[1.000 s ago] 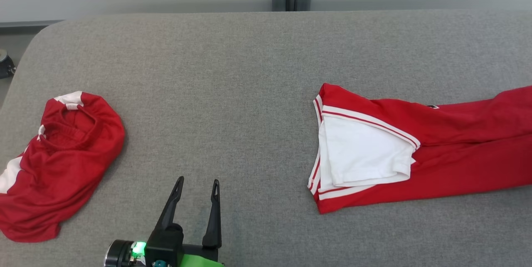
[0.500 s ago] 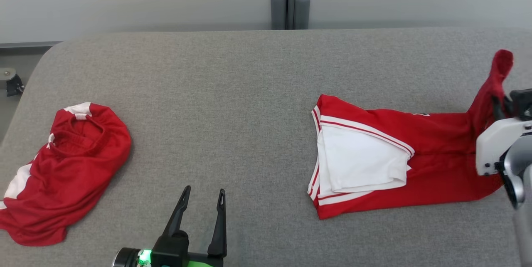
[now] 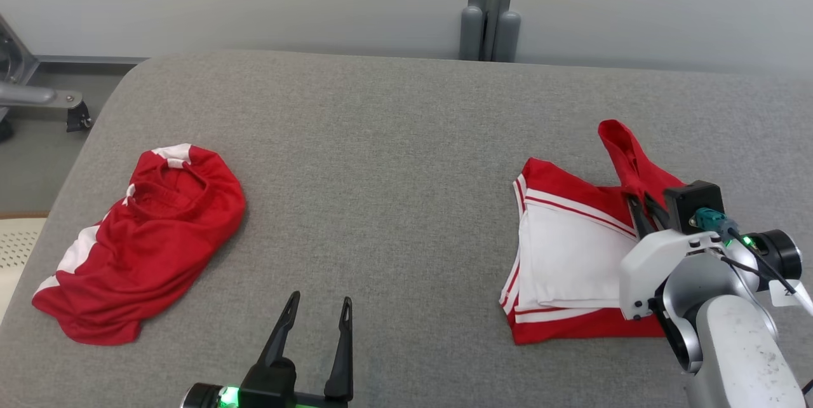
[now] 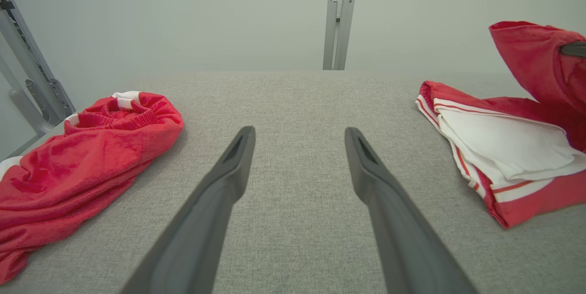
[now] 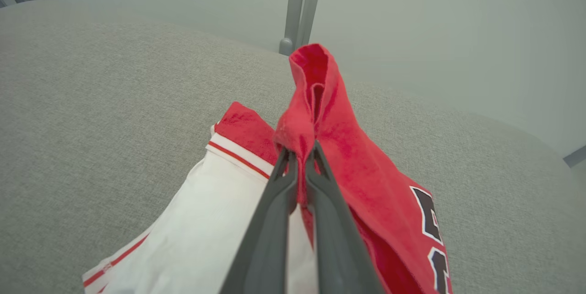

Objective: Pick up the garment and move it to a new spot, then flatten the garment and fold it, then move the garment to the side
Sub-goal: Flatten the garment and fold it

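Right now the right hand (image 5: pixel 300 149) is clamped shut on a bunched red end of the red-and-white jersey garment (image 3: pixel 571 255). It holds that end raised above the rest, which lies on the right side of the grey table (image 3: pixel 394 141). The left hand (image 3: pixel 320 299) hovers wide open and empty, between this garment and a crumpled red garment (image 3: pixel 146 243) at the left. The pinch takes only a narrow twist of cloth, so it may slip free. With nothing pinning the lower layers, a pull could drag them askew and spoil the fold.
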You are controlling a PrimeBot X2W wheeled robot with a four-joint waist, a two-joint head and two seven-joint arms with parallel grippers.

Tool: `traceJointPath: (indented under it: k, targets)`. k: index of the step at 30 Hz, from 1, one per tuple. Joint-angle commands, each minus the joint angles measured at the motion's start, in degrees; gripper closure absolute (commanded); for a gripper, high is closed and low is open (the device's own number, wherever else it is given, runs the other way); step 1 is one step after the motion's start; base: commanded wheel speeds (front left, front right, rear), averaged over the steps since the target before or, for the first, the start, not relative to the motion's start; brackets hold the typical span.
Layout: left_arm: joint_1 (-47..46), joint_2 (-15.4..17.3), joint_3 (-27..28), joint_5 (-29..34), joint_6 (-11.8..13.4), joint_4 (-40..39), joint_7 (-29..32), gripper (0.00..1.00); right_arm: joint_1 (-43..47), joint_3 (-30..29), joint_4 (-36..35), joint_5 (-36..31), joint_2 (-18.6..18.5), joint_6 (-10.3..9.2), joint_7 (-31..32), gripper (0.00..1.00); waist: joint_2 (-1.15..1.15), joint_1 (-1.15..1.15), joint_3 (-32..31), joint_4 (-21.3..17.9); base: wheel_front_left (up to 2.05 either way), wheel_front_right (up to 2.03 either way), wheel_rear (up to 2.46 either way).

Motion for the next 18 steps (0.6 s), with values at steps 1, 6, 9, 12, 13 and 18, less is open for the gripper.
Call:
traceJointPath:
  k: [1,6,9,12,13,18]
  targets:
    - [0.06,0.02,-0.08,0.30,-0.21,0.16,-0.18,0.00,0.75,0.27,0.31,0.25,0.33,-0.11,-0.06,1.00,0.00,0.00,0.06,1.13,0.00,0.00,0.00]
    - [-0.18,-0.01,-0.36,0.28,-0.62,0.61,-0.18,0.00,0.46,1.83,2.15,0.18,1.42,-0.11,-0.32,1.00,0.00,0.00,0.33,2.70,0.00,0.00,0.00]
    - [-0.38,-0.04,-0.57,0.28,-0.76,0.83,-0.19,0.00,0.12,2.48,3.47,0.30,1.96,-0.11,-0.69,1.00,0.00,0.00,0.38,3.44,0.00,0.00,0.00]
    - [-0.55,-0.06,-0.87,0.22,-0.75,0.94,-0.19,0.00,-0.48,3.17,5.04,0.61,2.23,-0.11,-0.91,1.00,0.00,0.00,0.44,4.10,0.00,0.00,0.00]
    - [-0.62,-0.07,-0.99,0.20,-0.75,0.99,-0.19,0.00,-0.66,3.43,5.54,0.69,2.28,-0.11,-0.93,1.00,0.00,0.00,0.44,4.29,0.00,0.00,0.00]
    - [-0.92,-0.10,-1.56,-0.27,-0.67,1.24,-0.19,0.00,-1.52,4.69,7.80,1.37,2.57,-0.11,-1.42,0.90,0.00,0.00,0.54,5.20,0.00,0.00,0.00]
